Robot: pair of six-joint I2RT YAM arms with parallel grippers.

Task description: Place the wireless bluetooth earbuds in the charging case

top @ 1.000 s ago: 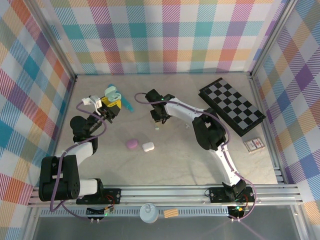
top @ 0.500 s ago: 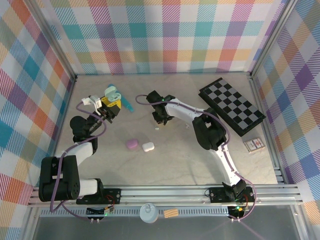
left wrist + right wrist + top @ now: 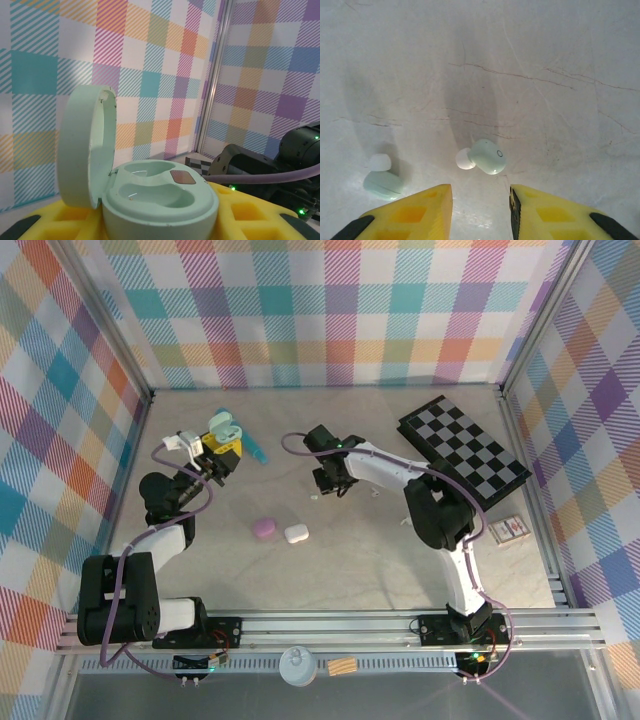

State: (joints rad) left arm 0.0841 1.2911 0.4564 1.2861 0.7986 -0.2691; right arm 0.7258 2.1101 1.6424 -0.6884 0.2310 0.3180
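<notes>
Pickup step, likely; right gripper (image 3: 480, 199) over pale green earbud (image 3: 487, 156), wrist-frame centre, jaws apart, empty; left gripper (image 3: 222, 445) clamps open mint charging case (image 3: 160, 200); next move needs: lower, straddle earbud, pinch

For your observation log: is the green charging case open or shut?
Open: the green charging case has its lid hinged upright, exposing both wells.

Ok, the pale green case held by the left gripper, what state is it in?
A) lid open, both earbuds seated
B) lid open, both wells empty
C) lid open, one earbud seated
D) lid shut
B: the pale green case has its lid swung up and both wells bare; two pale green earbuds lie on the table below the right gripper.
</notes>
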